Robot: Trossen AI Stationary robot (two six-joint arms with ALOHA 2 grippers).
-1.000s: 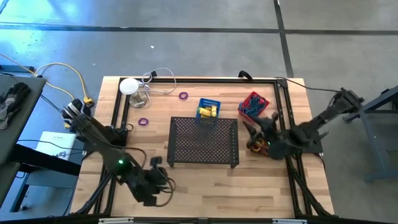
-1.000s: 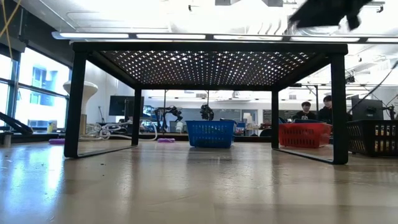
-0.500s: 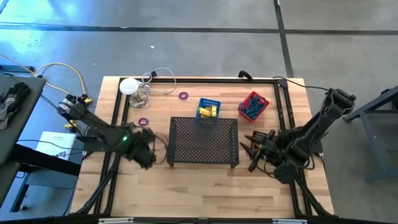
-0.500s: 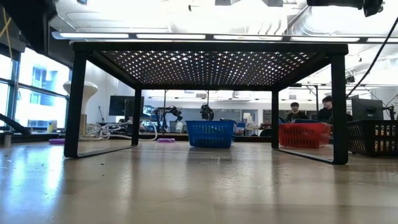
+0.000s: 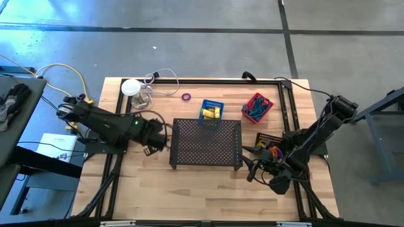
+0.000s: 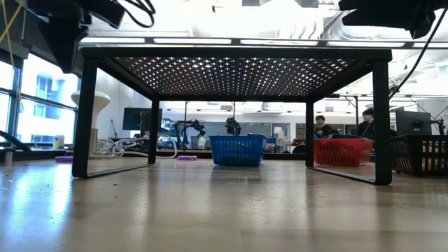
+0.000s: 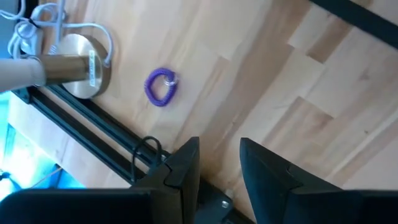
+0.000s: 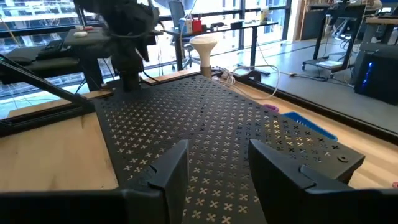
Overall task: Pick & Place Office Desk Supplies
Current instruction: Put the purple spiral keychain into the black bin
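Small purple ring (image 7: 161, 86) flat on wood, nr lamp base (image 7: 84, 73).

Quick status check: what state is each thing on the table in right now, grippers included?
Black mesh tray: standing on its legs.
Left gripper: open, empty, beside the tray's left edge.
Right gripper: open, empty, off the tray's right side.
Blue plastic basket: upright, yellow items inside.
Red plastic basket: upright, blue bands inside.
Purple ring: loose on the wooden table.
White round-topped object: upright, cable attached.
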